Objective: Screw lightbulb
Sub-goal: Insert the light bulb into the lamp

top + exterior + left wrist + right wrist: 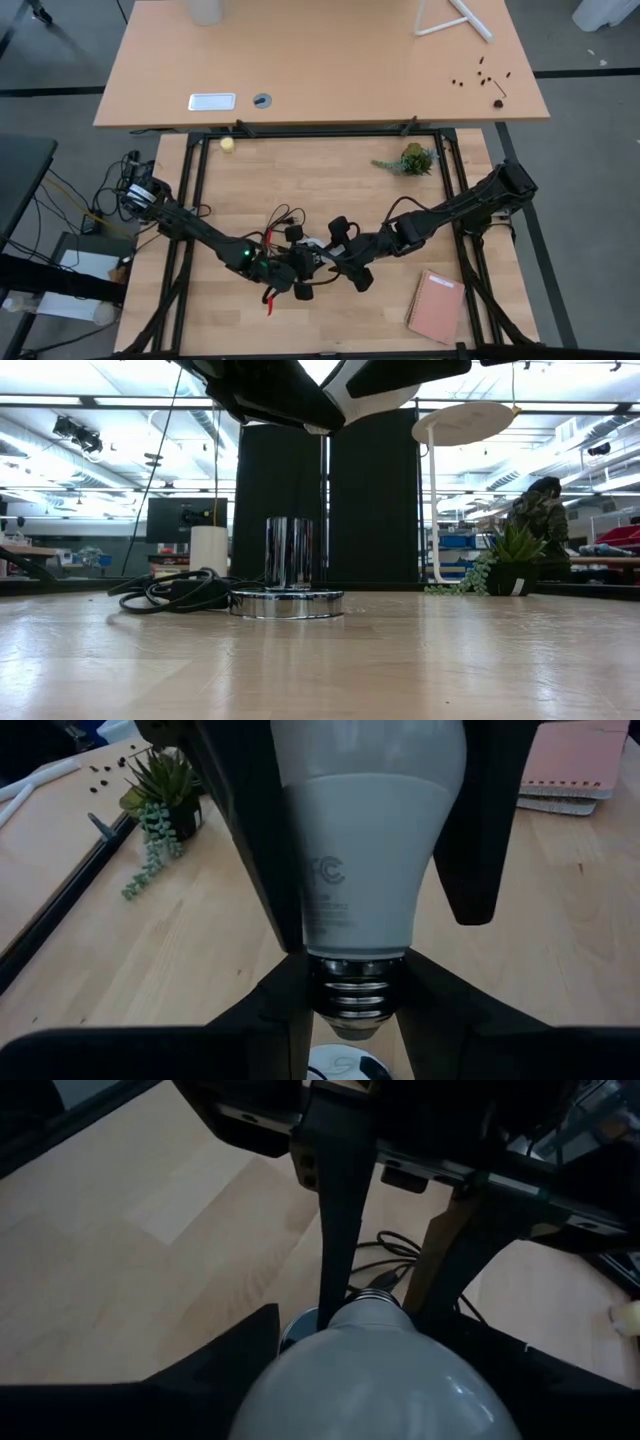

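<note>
Lightbulb [365,850] is up in the air over the chrome socket [288,575], screw base pointing down, not yet in the socket, w/ a clear gap showing in low view. Left hand [360,1010] is clamped on the bulb's metal screw base. Right hand [375,1380] sits at the bulb's rounded top, its fingers either side of the glass; can't tell if they're pressing on it or just apart around it. Both arms meet near the middle-front of the tabletop [330,190]. Small potted plant [412,158] and a pink notebook [436,306] lie off toward the right arm's side.
</note>
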